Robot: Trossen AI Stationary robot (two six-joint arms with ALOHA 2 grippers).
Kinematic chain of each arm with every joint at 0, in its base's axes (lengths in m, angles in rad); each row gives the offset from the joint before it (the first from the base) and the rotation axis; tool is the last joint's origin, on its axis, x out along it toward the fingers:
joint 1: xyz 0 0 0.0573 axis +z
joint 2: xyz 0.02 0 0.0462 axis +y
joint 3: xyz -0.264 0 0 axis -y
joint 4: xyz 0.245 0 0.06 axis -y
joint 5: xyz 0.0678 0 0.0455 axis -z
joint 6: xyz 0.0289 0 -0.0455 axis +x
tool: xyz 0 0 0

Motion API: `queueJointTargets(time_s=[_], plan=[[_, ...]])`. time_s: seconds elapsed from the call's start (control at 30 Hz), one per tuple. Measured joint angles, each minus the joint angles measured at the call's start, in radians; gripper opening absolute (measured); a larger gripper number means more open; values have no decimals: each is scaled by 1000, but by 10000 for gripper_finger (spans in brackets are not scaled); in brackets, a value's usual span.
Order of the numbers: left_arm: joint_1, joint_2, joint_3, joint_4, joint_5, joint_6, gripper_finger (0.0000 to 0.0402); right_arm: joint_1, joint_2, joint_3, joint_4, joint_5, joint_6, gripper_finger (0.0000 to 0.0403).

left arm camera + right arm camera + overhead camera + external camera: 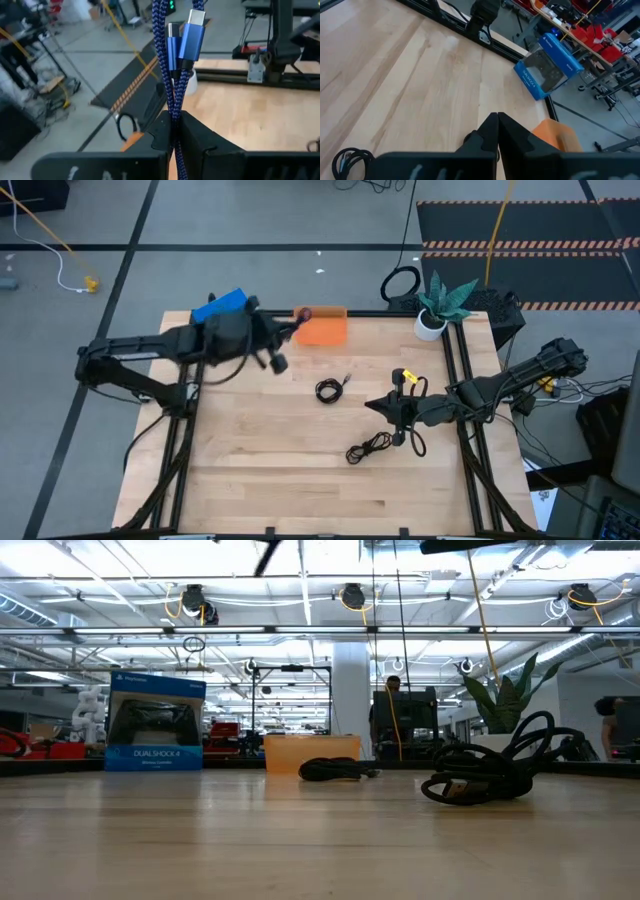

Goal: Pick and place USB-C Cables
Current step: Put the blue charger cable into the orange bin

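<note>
My left gripper [291, 326] is shut on the purple-blue USB-C cable [174, 75], raised above the table's far edge at the left end of the orange bin [322, 330]. The black tight coil [328, 389] lies flat mid-table, also seen in the low view [335, 769]. The black loose tangle [372, 446] rests on the wood nearer the front [488, 776]. My right gripper [372, 405] hovers shut and empty between coil and tangle, its fingertips [497, 122] pointing toward the table's left. My left gripper pinches several braided strands of the purple-blue cable [176, 117] between its two fingers [197, 137]. The strands run out beyond the fingertips and end in two blue plugs [192, 35]. The cable is lifted clear of the table.
A blue DualShock box [218, 306] stands at the far edge left of the bin. A potted plant [440, 305] sits at the far right corner. Black frame rails [465, 370] border the table. Bare wood [270, 470] spans the near left.
</note>
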Motion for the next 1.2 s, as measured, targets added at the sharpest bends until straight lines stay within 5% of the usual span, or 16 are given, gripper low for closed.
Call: queueJointTargets(time_s=[0.43,0.77,1.2], plan=[[345,220,100,91,309,43,26,0,0,0,-71,0,44,0],[457,498,384,-118,362,104,26,-19,0,0,-70,0,-28,0],[508,734,399,-193,400,0,26,-59,0,-9,-91,-4,-21,0]])
